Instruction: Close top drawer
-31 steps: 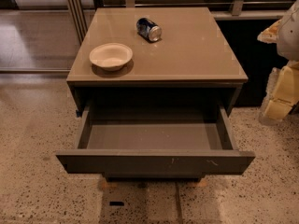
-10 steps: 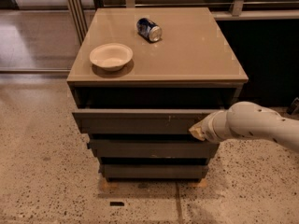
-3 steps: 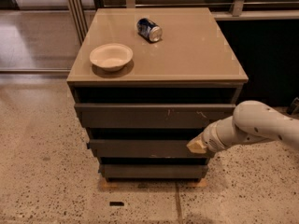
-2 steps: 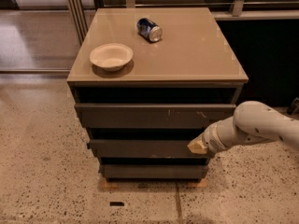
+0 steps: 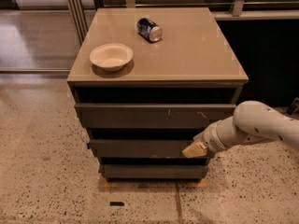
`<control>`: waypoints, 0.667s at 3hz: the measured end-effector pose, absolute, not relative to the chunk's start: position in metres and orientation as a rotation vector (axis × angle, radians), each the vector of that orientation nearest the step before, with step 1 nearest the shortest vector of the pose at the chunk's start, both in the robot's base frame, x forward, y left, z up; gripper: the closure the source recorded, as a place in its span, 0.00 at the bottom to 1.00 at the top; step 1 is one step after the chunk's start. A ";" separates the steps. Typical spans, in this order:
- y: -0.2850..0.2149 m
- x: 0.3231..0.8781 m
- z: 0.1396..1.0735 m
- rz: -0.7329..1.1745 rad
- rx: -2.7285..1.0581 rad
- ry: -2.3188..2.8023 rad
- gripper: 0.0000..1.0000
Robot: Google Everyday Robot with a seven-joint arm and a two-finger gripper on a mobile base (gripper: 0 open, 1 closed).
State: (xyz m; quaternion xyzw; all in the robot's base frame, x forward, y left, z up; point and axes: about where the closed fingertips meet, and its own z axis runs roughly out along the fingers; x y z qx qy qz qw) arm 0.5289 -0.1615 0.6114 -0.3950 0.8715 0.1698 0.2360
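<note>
The top drawer [image 5: 154,115] is the widest dark grey-brown front, with small white scratches right of centre. It sits pushed in under the tan cabinet top, its front almost flush with the cabinet's sides. My gripper [image 5: 195,149] is at the end of the white arm coming from the right. It hangs in front of the right part of the middle drawer [image 5: 140,147], below the top drawer and apart from it.
A white bowl [image 5: 111,56] and a blue can [image 5: 149,30] lying on its side rest on the cabinet top [image 5: 196,55]. A narrower bottom drawer [image 5: 149,171] sits below. Speckled floor surrounds the cabinet; a dark wall stands at the right.
The drawer went from pulled far out to pushed in. In the last second the gripper has stayed in front of the middle drawer, with its fingers opening and turning.
</note>
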 end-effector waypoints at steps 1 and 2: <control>-0.161 0.529 0.611 0.466 -1.083 2.390 0.00; -0.161 0.529 0.611 0.466 -1.083 2.390 0.00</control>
